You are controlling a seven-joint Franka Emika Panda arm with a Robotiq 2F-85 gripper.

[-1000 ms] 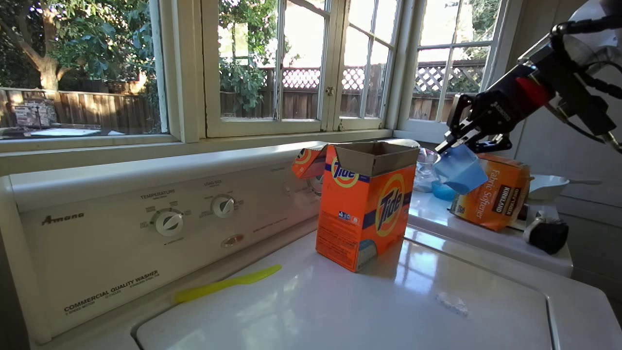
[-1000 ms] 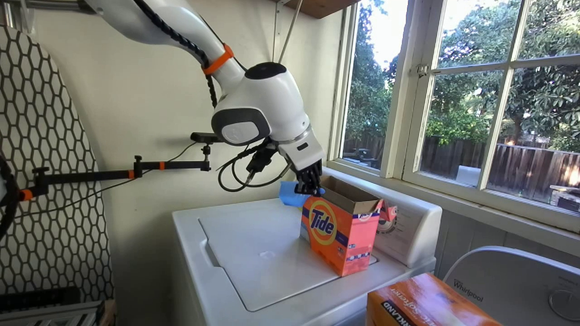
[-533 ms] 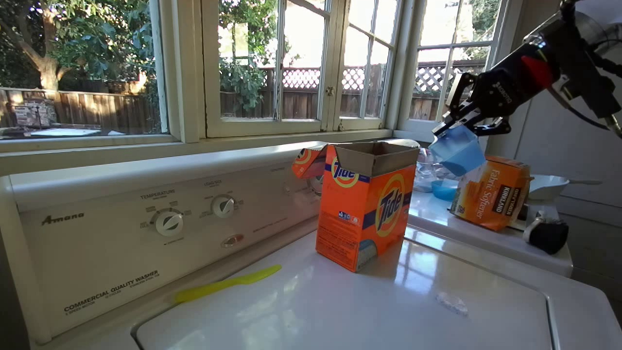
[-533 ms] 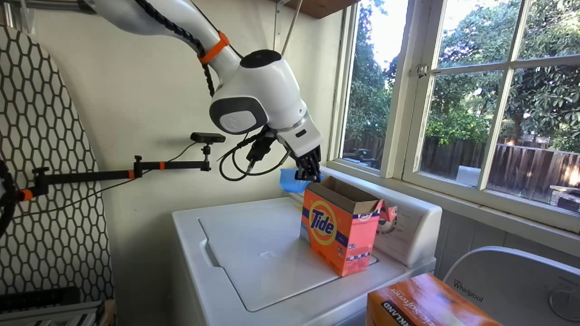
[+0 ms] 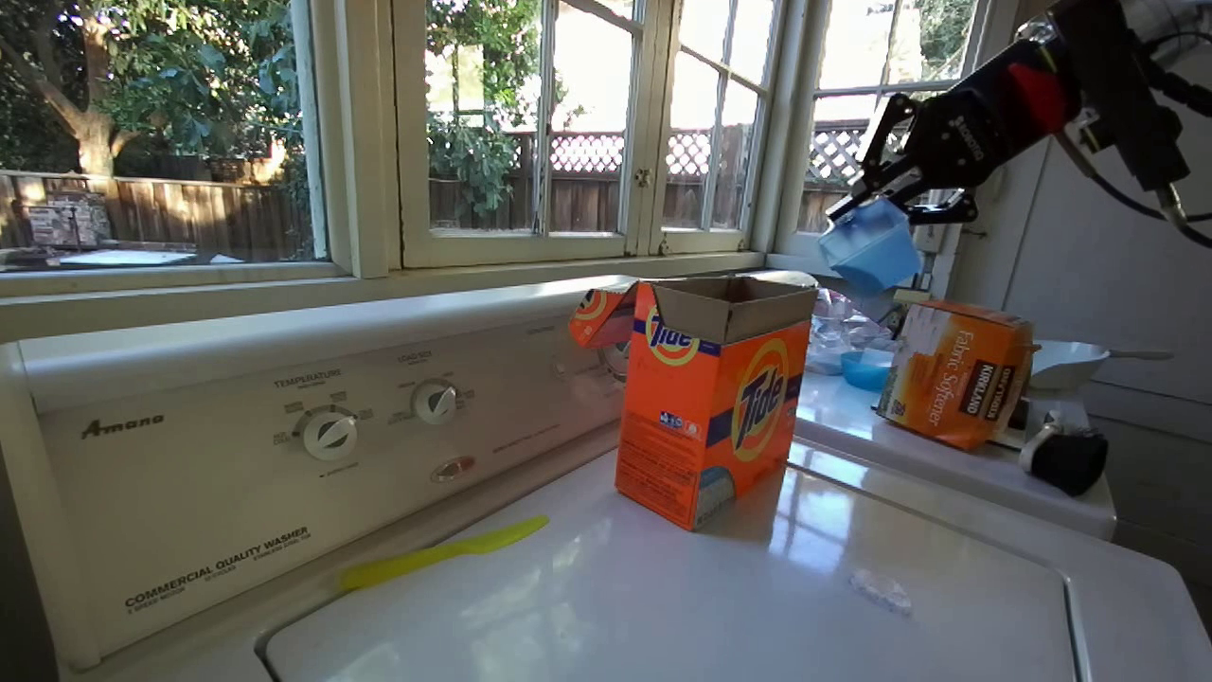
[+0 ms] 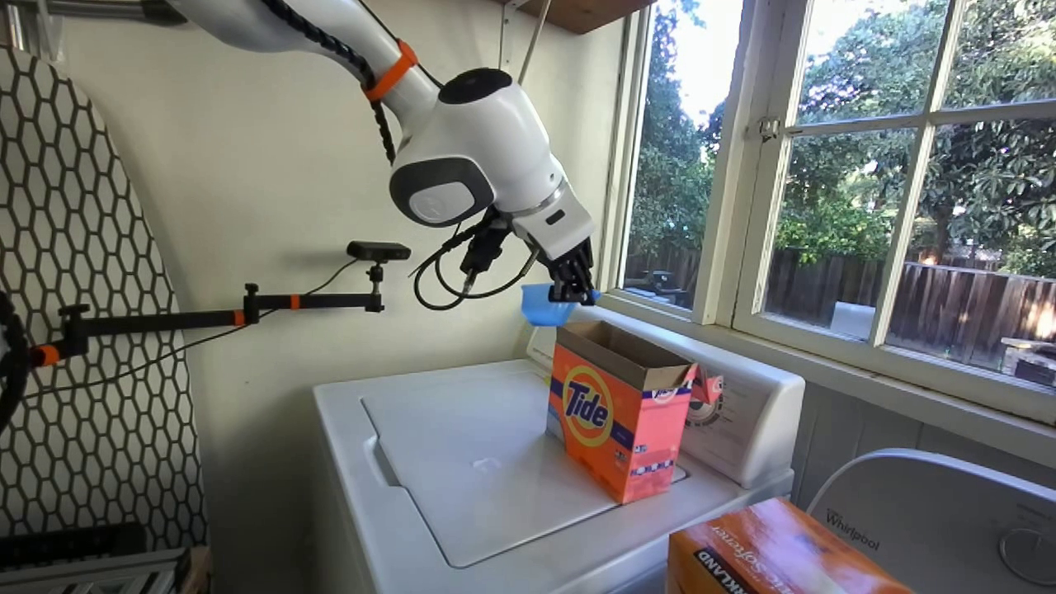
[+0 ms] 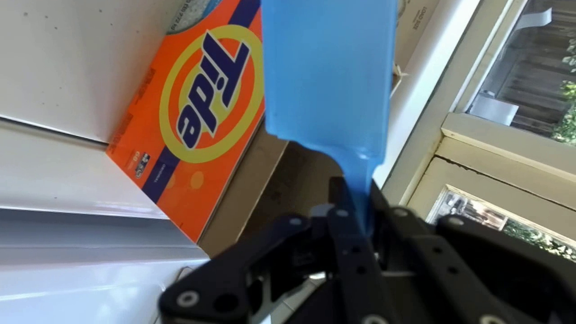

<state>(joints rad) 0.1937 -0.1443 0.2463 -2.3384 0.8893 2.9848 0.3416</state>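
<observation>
Scoop handle [image 7: 358, 180] partly behind tool [image 7: 361, 200]

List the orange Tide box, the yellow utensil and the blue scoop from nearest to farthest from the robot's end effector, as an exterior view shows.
1. Blue scoop: gripped in the end effector.
2. Orange Tide box: lower left, standing open on the washer.
3. Yellow utensil: farther left, lying beside the control panel.

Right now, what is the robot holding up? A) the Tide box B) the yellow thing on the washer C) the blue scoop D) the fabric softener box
C, because the wrist view shows the gripper pinching the blue scoop by its narrow end.
</observation>
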